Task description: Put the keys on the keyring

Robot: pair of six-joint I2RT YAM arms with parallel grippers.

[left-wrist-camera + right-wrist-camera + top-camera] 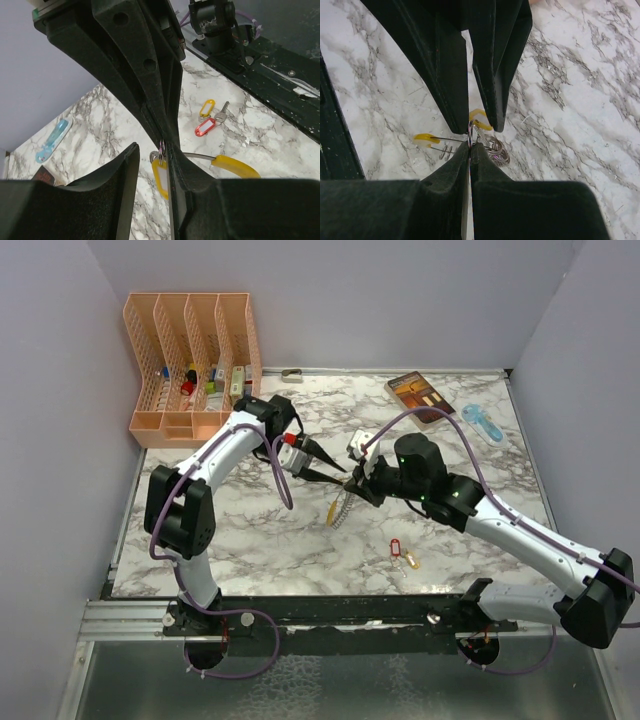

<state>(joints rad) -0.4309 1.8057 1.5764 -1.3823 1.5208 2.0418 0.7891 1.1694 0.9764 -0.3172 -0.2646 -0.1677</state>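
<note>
What the fingers hide from us

From above we cannot read the keyring (337,510) link by link (it is too small). In the left wrist view the left gripper (152,152) covers the lower end of a yellow key tag (161,177) and the underside of the keyring's yellow segment (235,166).

- Keyring (338,508): I see it lifted off the tabletop (250,540) at mid-scene. Its thin silvery ring is nipped at the tips of the right claw (470,146), and a curved yellow segment (235,166) and silvery loops dangle beneath.
- Keys (219,115): small and silvery, lying flat on the tabletop, well apart from the keyring. Their red tag (205,127) and yellow tag (207,107) sit just beside each other.
</note>
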